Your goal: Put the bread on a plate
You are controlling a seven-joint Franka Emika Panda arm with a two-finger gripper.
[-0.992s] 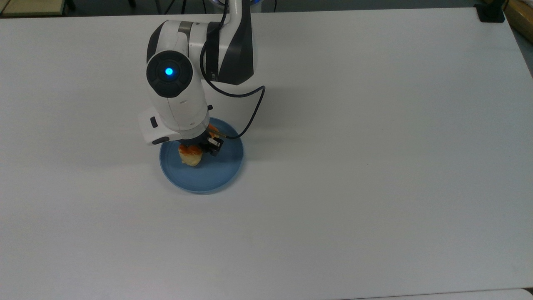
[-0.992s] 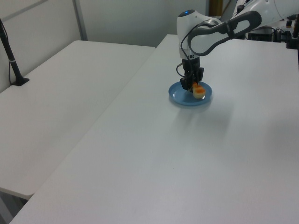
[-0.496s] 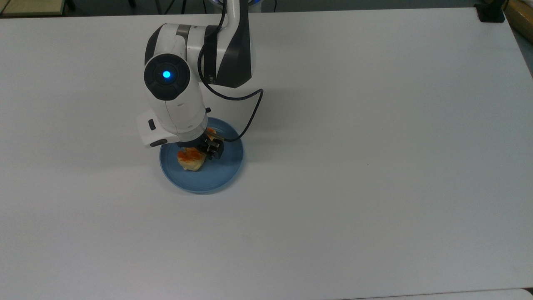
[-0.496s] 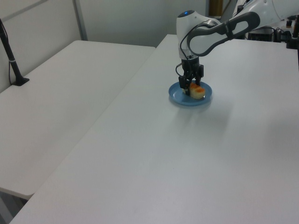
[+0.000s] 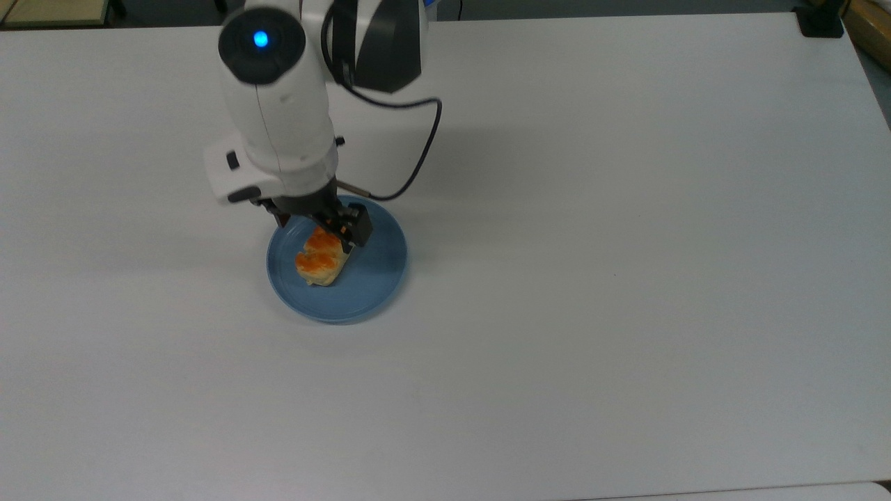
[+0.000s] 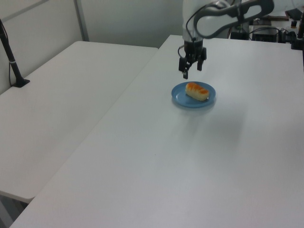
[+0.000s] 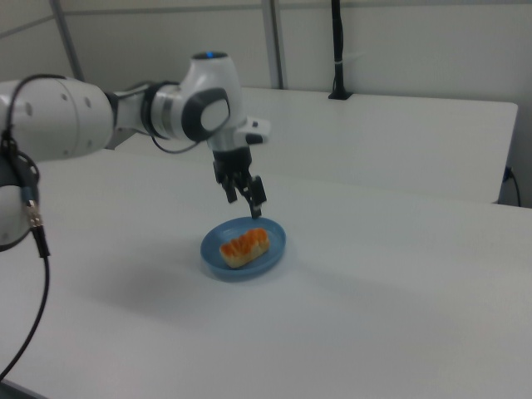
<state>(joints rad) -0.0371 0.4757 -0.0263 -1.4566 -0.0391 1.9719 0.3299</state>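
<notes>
Bread (image 6: 196, 90) lying flat on the light-blue plate (image 6: 179, 97), glazed orange top up, long axis roughly across the plate, slightly toward the left view's right of centre. Plate resting on the white table (image 6: 156, 156). Pincer (image 6: 192, 65) raised clear above the plate's far edge in the left view, pointing down, fingers spread, pinching nothing. Visible air gap between fingertips and bread in the left view and the right view; no contact. In the right view: pincer (image 7: 242, 194) above and behind bread (image 7: 244, 246), plate (image 7: 274, 238) under it. In the top view: pincer (image 5: 321, 225) overlapping the bread's (image 5: 320, 259) upper end, plate (image 5: 376, 278) rim visible along the sides and lower edge.
</notes>
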